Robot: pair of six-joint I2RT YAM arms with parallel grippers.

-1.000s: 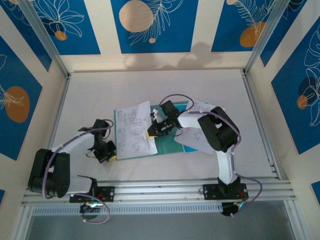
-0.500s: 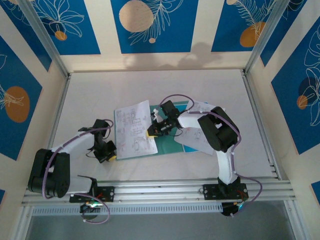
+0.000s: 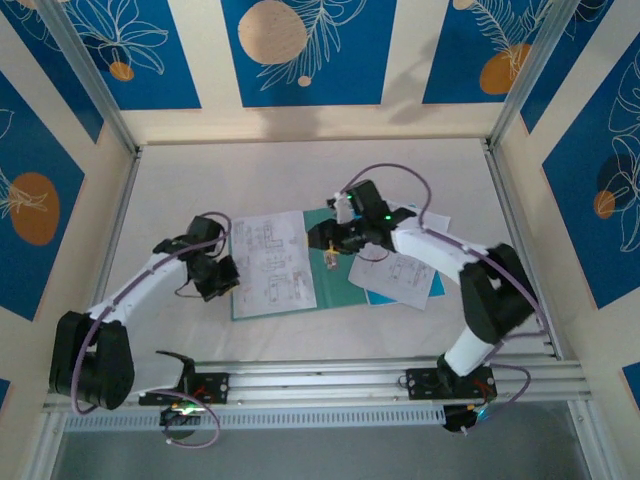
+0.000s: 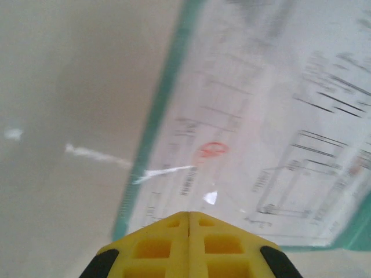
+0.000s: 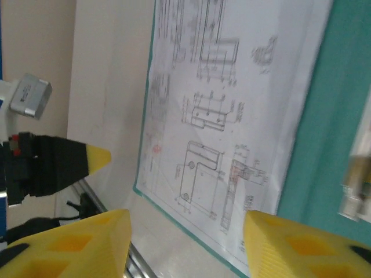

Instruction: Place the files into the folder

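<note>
one file (image 3: 272, 262) lies flat on the folder (image 3: 335, 290)'s 9 o'clock half, with bare table (image 3: 300, 175) toward 12. the left gripper (image 3: 228, 275) is pinched closed beside that edge. the right gripper (image 3: 328, 253) hangs parted and empty. the arm partly hides the other files (image 3: 402, 273) at 3 o'clock.

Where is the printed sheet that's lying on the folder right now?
In the top view, the printed sheet lies flat on the left part of the teal folder, beside the left end effector.
</note>
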